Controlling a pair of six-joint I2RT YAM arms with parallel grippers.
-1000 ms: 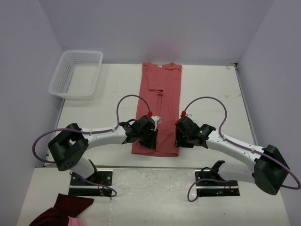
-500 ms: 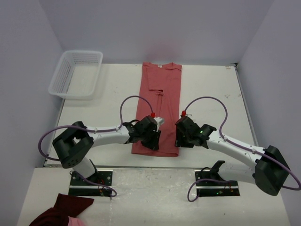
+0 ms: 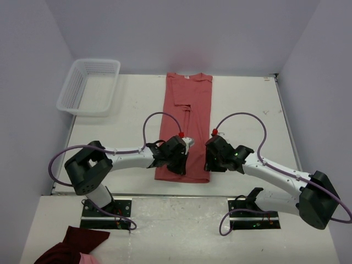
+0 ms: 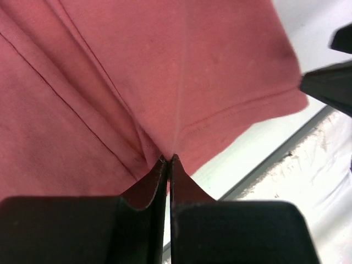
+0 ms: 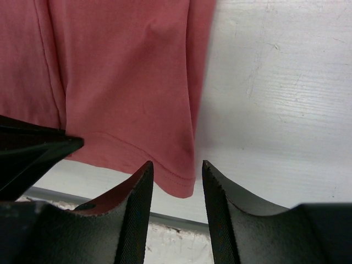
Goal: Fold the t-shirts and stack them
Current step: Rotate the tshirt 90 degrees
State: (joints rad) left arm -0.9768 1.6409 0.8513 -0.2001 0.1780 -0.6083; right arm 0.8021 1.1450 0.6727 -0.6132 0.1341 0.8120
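The t-shirt (image 3: 187,121) is lying flat as a long strip down the middle of the worktop (image 3: 247,110), from the upper middle of the top view to the lower middle. Your left end effector (image 4: 169,159) is pressing its fingers together and pinching a tiny bit of the shirt's bottom edge. The cloth is bunching up at the tips. Your right end effector (image 5: 176,165) is standing spread and is not gripping anything. The shirt's lower right corner is sitting between its fingers.

Here is what could be going wrong. The left pinch is holding very little cloth, so it could be slipping out when you lift. It could also be grabbing only the top layer, and then the folded layers would be pulling apart. If you are lifting the left side before the right side is closing, the shirt is going to twist and fold crooked. The corner is lying close to the right fingertips, so closing there could be missing it.
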